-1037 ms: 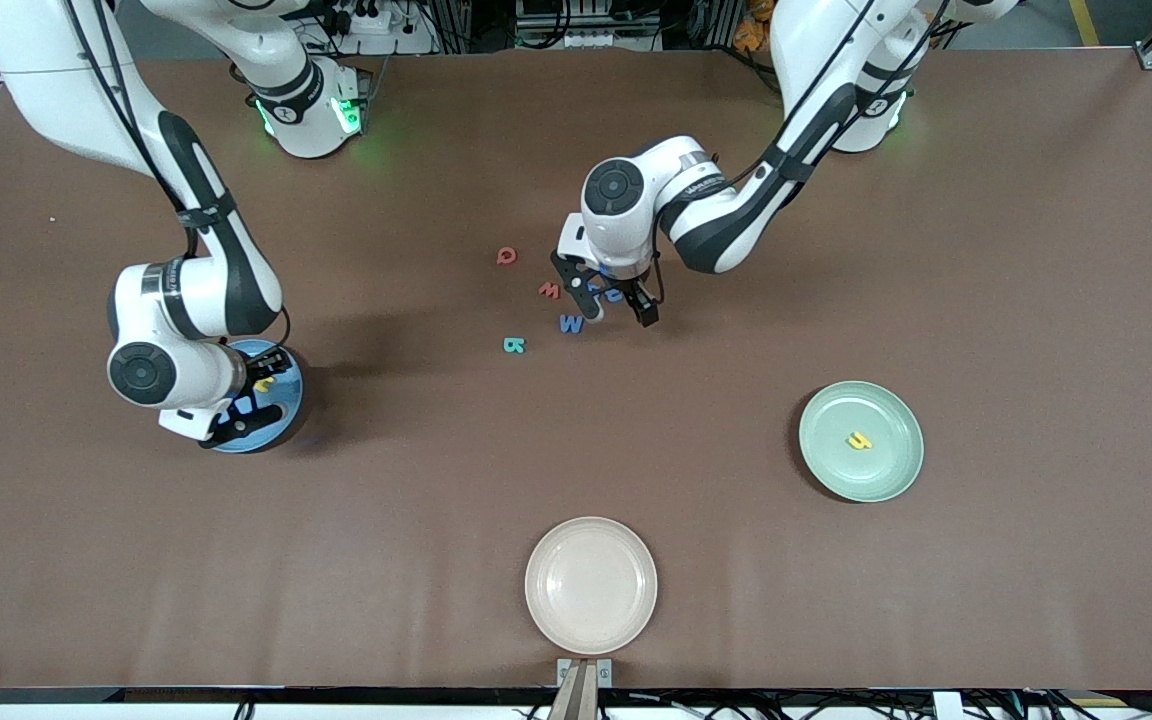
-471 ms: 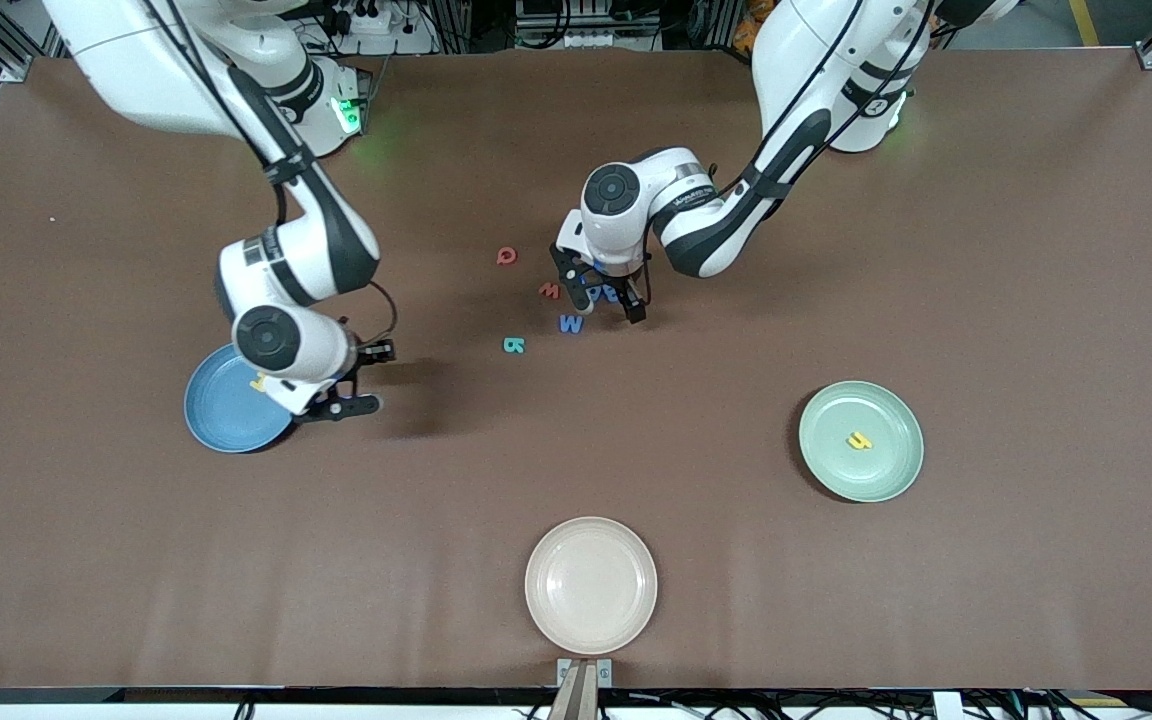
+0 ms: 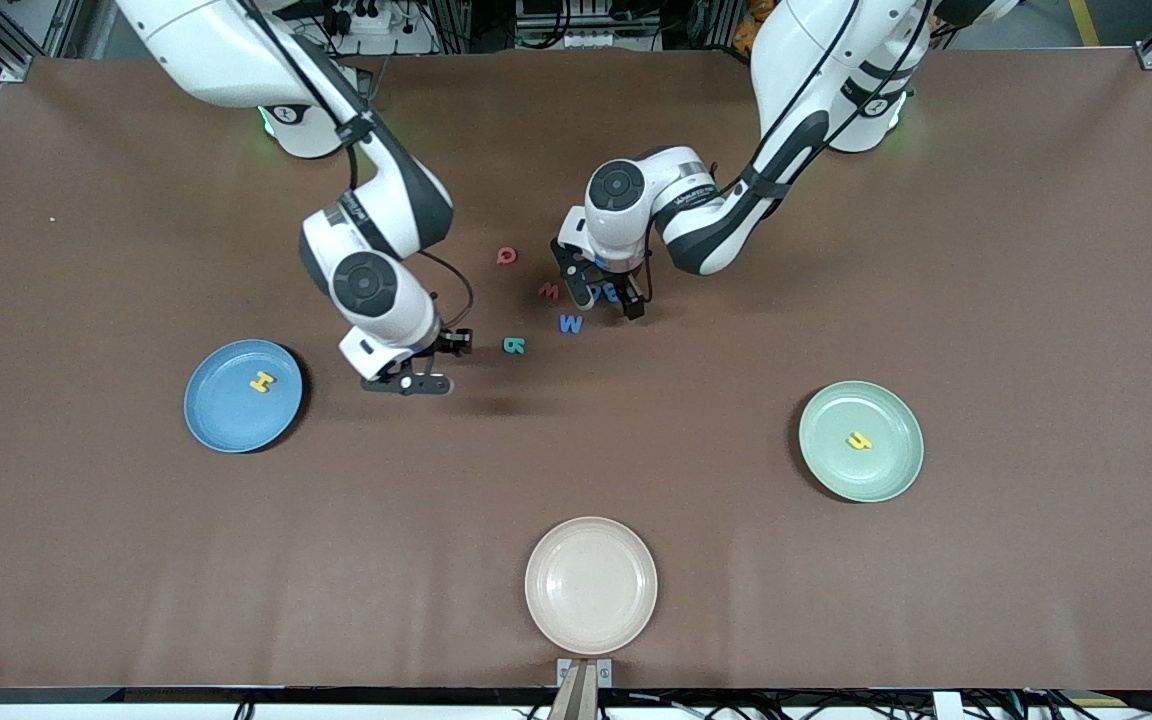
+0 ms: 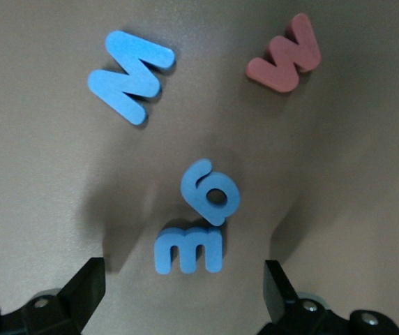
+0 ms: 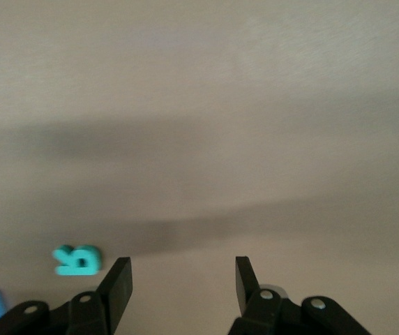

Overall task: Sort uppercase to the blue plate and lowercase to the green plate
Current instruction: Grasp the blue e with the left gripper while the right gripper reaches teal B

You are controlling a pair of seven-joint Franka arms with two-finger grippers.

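Note:
The blue plate point(image 3: 226, 412) holds the yellow H point(image 3: 261, 381). On the green plate point(image 3: 888, 462) lies the yellow h point(image 3: 858, 440). Mid-table lie the red Q point(image 3: 506, 256), small red w point(image 3: 549, 291), blue W point(image 3: 571, 323) and teal R point(image 3: 514, 345). My left gripper point(image 3: 608, 298) is low and open, straddling the blue g point(image 4: 210, 192) and the blue E-shaped piece point(image 4: 189, 249), touching neither. The blue W point(image 4: 131, 73) and red w point(image 4: 285, 56) also show in the left wrist view. My right gripper point(image 3: 436, 363) is open and empty beside the teal R point(image 5: 77, 259).
A beige plate point(image 3: 591, 585) sits near the front camera's edge of the table, nothing in it. The brown tabletop point(image 3: 696, 470) lies bare between the plates.
My right arm swung from over the blue plate toward the middle letters, leaving the yellow H on the plate. My left gripper drew in slightly over the blue g.

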